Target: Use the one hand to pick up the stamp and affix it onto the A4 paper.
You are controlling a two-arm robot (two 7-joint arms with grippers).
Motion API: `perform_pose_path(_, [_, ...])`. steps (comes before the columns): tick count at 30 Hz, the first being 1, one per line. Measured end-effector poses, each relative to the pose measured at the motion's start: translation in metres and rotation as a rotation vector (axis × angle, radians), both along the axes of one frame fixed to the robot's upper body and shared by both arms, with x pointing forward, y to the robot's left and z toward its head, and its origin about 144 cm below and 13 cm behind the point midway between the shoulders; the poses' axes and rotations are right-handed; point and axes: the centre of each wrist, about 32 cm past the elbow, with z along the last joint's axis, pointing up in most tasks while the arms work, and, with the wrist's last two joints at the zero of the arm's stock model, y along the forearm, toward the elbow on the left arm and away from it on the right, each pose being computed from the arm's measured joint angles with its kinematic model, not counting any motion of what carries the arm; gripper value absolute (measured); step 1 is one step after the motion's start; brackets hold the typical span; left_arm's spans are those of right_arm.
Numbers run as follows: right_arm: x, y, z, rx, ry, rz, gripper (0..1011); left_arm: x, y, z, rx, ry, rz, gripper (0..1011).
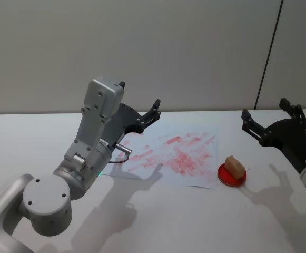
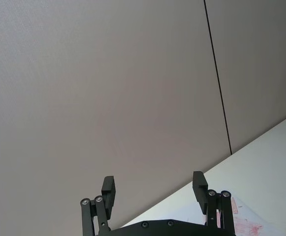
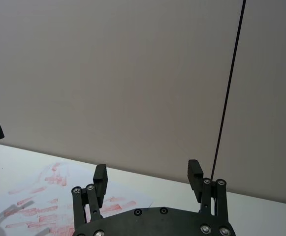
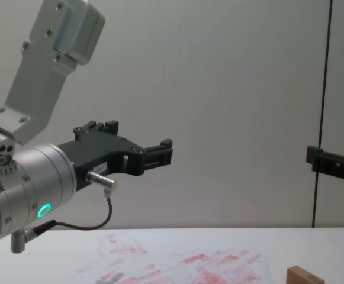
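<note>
Wooden, light-brown rectangular stamp block (image 1: 235, 165) sits on a round red ink pad (image 1: 222, 178) just right of the red-smeared white A4 paper (image 1: 179, 155). My black right gripper (image 1: 266, 110) hovers nearby, fingers spread, empty. My left gripper (image 2: 153, 183), also spread, hangs raised by the paper's left edge.

Red-smeared white paper (image 1: 179, 153), apparently tan stamp (image 1: 235, 165)
</note>
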Motion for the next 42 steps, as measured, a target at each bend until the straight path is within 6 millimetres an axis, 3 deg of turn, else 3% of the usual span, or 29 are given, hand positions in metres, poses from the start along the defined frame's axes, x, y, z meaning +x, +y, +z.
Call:
perform_pose_path(32, [0.000,0.000,0.000,0.000,0.000,0.000,1001,0.000,0.000,0.000,0.000,0.000,0.000,1001])
perform_pose_path(42, [-0.005,-0.013,0.000,0.000,0.042,0.006,1001,0.000,0.000,0.000,0.000,0.000,0.000,1001])
